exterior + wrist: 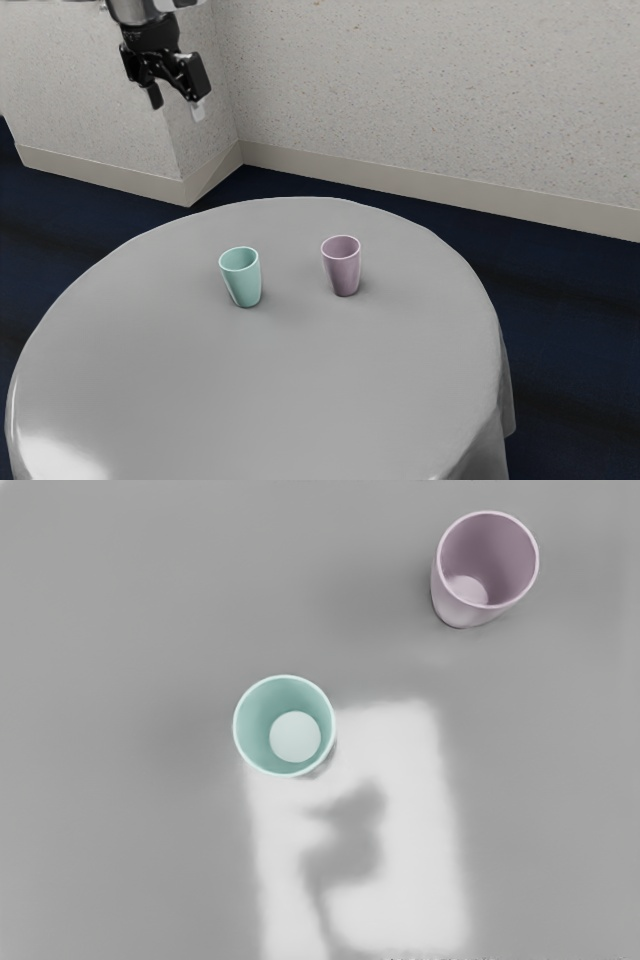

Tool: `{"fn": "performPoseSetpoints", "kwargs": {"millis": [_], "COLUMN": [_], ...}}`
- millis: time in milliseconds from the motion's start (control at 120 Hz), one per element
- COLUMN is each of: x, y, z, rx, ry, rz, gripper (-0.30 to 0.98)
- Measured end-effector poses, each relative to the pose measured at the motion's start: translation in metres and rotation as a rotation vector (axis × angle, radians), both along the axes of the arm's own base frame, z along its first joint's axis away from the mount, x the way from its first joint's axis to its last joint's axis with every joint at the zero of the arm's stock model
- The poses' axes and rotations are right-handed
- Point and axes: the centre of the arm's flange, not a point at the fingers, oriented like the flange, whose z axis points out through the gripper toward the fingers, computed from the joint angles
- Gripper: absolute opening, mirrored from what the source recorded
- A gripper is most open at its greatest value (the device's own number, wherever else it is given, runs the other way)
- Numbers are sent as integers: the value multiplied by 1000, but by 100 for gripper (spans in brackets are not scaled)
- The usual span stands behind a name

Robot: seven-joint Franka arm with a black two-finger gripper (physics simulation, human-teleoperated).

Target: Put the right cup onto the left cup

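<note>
High at the exterior view's upper left, my gripper (177,108) hangs with its two fingers apart and nothing between them. Well below it, a mint green cup (242,277) stands upright on the table. The mauve cup (342,266) stands upright too, a short gap away toward the exterior view's right. Both openings face up. In the wrist view the green cup (285,726) and the mauve cup (485,570) are seen from above, and their insides hold nothing.
A round table (270,390) with a glossy grey cover carries both cups. Behind it are a speckled wall (430,100) and a wall corner near the arm. A bright patch with the arm's shadow lies beside the green cup in the wrist view.
</note>
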Motion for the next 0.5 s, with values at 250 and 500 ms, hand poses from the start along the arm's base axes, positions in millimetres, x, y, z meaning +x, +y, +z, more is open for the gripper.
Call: {"fn": "performPoseSetpoints", "kwargs": {"millis": [250,500], "x": [24,110], "y": [-11,-65], "z": [-41,-160], "rx": [45,26], "ry": [62,83], "rz": [-21,-47], "gripper": [67,67]}}
